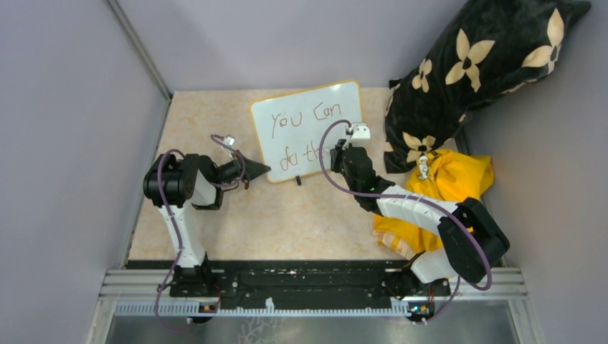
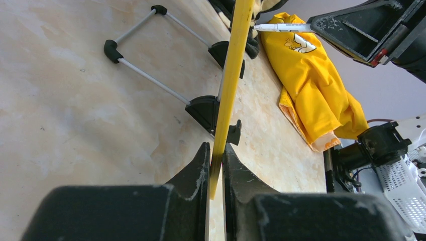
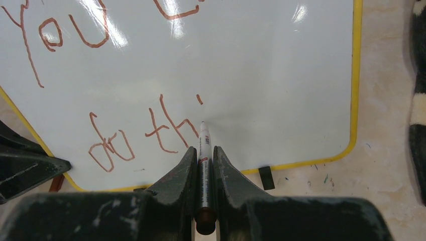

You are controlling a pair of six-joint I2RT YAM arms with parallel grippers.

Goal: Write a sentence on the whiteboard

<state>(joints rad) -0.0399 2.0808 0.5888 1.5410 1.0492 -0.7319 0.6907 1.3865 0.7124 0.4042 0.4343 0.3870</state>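
The whiteboard (image 1: 308, 125) with its yellow frame stands on the table toward the back. It bears the reddish-brown sentence (image 3: 100, 90), reading "You Can" over "do thi". My left gripper (image 1: 259, 170) is shut on the board's lower left frame edge (image 2: 228, 90). My right gripper (image 3: 203, 150) is shut on a white marker (image 3: 203, 150) with a dark cap end. The marker tip touches the board just below the dot of the "i". In the top view the right gripper (image 1: 343, 152) is at the board's lower right.
A black pillow with cream flowers (image 1: 473, 64) lies at the back right. A yellow cloth (image 1: 444, 186) lies under the right arm. The board's wire stand with black feet (image 2: 166, 55) rests on the table behind it. Grey walls enclose the table.
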